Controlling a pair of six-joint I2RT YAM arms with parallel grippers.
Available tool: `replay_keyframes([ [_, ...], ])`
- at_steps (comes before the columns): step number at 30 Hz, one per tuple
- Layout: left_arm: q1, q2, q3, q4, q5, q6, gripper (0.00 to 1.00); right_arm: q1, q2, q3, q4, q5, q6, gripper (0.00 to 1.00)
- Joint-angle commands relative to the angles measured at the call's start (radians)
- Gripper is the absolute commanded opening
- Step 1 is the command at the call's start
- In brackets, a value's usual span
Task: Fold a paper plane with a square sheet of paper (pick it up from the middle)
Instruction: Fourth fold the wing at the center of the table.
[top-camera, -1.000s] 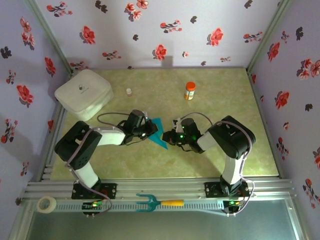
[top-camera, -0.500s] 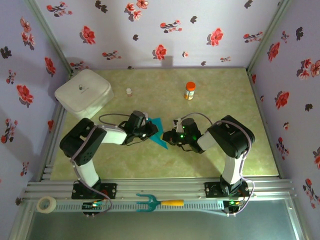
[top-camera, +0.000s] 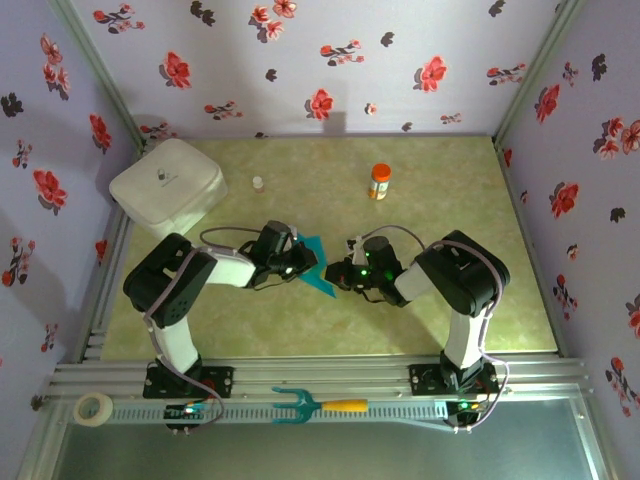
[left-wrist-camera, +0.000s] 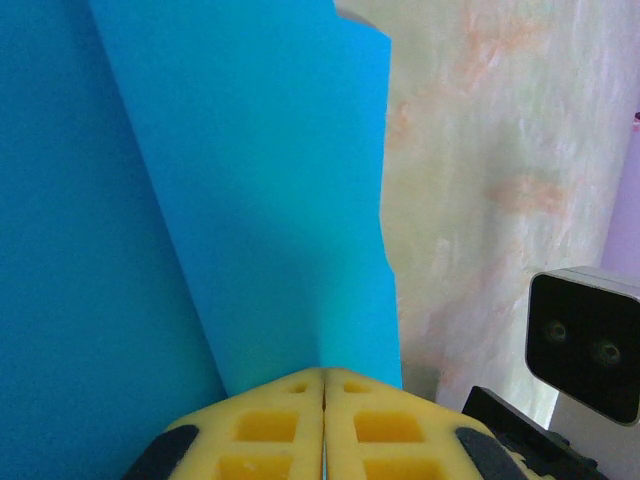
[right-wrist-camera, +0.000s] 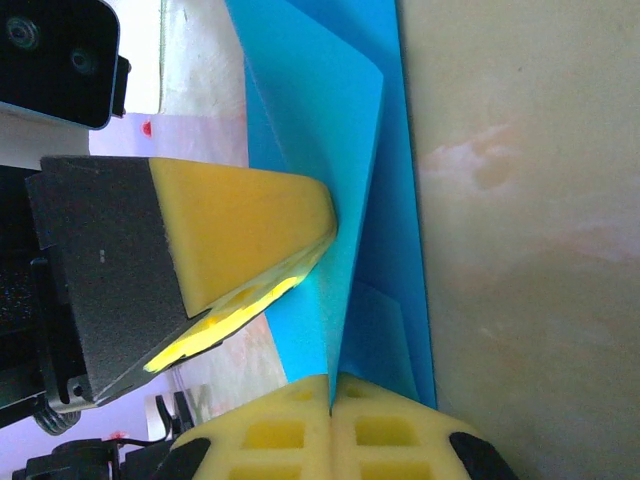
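Far left of the left hand (top-camera: 300, 262) and beyond it, the white rounded box (top-camera: 167, 186) sits at the worktop (top-camera: 300, 320) corner. The tape roll (top-camera: 94, 407) lies on the rail behind and left of that hand. Neither has moved since a second ago.

Left arm: the elbow has shifted a little rightward since the earlier frame. The hand itself has stayed where it was. Its yellow pads (left-wrist-camera: 270, 425) are pressed together, pinching the square sheet of paper (top-camera: 318, 268), and a crease of the sheet runs straight into the seam between them.

The sheet is teal-blue, folded to a pointed wedge and standing partly off the worktop between the two hands. Its place and outline match the earlier frame.

Right hand (top-camera: 340, 277): it sits just right of the sheet, opposite the left hand, posture unchanged. Its pads (right-wrist-camera: 270, 430) are shut tight on the sheet's lower edge, and a fold rises from the seam. In the right wrist view, the left hand's pad tip touches the sheet's face.

Small vial (top-camera: 258, 184): beyond the left hand, well apart. Orange bottle (top-camera: 380, 181): beyond the right hand, upright, well apart. Teal pronged tool (top-camera: 318, 405): on the rail behind both hands. All three are unmoved.
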Motion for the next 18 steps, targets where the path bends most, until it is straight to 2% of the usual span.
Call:
replay_keyframes([
  [1,0.010,0.025,0.006,-0.051,-0.005,0.024,0.09,-0.010,0.037,0.002,-0.052,0.021,0.007,0.05],
  [11,0.022,-0.001,-0.021,-0.066,-0.045,0.018,0.07,-0.013,0.038,0.016,-0.098,0.013,-0.005,0.06],
  [18,0.027,0.003,-0.018,-0.104,-0.060,0.016,0.06,-0.014,0.018,0.021,-0.123,-0.004,-0.004,0.10],
])
